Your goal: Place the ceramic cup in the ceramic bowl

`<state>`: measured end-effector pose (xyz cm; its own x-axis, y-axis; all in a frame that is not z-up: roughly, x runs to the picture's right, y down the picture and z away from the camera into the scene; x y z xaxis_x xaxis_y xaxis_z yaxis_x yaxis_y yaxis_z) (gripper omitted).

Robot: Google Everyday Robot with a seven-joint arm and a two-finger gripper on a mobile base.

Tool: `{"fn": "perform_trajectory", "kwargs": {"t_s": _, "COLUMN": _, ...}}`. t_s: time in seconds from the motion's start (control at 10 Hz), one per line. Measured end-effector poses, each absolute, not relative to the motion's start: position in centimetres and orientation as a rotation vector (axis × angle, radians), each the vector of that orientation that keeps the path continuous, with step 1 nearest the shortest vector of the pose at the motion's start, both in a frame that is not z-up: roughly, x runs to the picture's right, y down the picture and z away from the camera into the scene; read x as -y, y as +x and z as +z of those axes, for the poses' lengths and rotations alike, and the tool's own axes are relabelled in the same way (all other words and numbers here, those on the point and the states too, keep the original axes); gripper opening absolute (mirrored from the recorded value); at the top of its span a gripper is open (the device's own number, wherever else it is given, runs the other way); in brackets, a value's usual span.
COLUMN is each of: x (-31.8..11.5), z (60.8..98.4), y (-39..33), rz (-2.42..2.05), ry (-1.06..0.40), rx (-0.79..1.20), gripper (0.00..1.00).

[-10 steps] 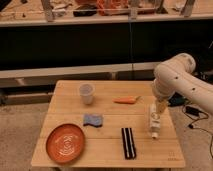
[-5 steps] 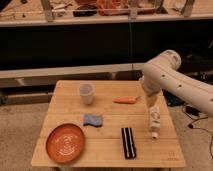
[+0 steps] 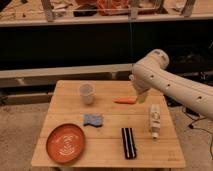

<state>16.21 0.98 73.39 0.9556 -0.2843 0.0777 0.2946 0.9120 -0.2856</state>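
Pincer (image 3: 140, 96) jaws apart, hanging above desk (image 3: 110, 150) rear right beside orange stick (image 3: 125, 100); ceramic cup (image 3: 86, 93) upright rear left, well apart from ceramic bowl (image 3: 65, 143) front left.

Single camera, looking down on wooden table (image 3: 107, 145) from raised point off its near edge, facing shelving (image 3: 100, 20) behind. Sitting at middle distance, taking in whole tabletop plus strips of floor at both sides. Arm (image 3: 170, 82) entering from frame right. Gripper (image 3: 140, 96) hanging above table's far right part, jaws apart.
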Motion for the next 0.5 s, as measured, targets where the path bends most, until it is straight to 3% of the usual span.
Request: {"fn": "perform_trajectory", "kwargs": {"t_s": 0.5, "x": 0.7, "z": 74.8, "y": 12.5, "rz": -0.365, "ry": -0.234, "rx": 0.085, "gripper": 0.80}}
